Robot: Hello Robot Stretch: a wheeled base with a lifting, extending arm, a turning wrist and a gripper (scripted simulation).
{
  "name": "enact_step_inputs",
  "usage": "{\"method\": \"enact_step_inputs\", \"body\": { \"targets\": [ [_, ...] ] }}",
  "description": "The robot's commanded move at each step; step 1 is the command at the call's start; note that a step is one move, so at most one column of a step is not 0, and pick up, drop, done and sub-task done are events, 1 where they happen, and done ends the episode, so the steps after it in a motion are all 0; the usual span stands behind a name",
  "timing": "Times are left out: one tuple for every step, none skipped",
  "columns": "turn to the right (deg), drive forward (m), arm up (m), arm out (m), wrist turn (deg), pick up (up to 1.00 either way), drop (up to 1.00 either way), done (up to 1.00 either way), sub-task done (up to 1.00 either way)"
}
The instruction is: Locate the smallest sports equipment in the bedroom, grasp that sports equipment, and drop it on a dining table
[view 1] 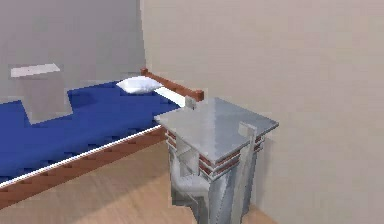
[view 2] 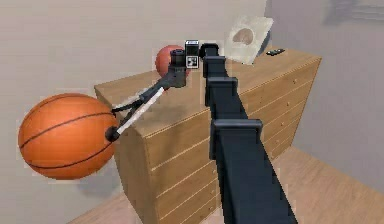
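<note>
An orange basketball (view 2: 68,135) with dark seams hangs at the arm side view's left, clear of the floor and in front of the wooden dresser's (view 2: 285,95) corner. My gripper (view 2: 116,128) holds it: the two thin fingers run down and left from the dark body to the ball's side. The dark arm bar (view 2: 235,140) rises from the bottom edge to the white marker squares. A smaller reddish-orange ball (view 2: 165,57) rests on the dresser top just behind the gripper's body.
A pale flat object (view 2: 246,38) and a small dark item (view 2: 275,52) lie on the dresser top. Ahead stands a bed (view 1: 90,115) with blue cover, white pillow (view 1: 135,86) and a grey box (view 1: 42,92). A grey desk (view 1: 215,125) stands close, at the wall.
</note>
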Motion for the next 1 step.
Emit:
{"method": "enact_step_inputs", "body": {
  "targets": [
    [0.0,0.0,0.0,0.0,-15.0,0.0,0.0,0.0,0.0]
  ]
}}
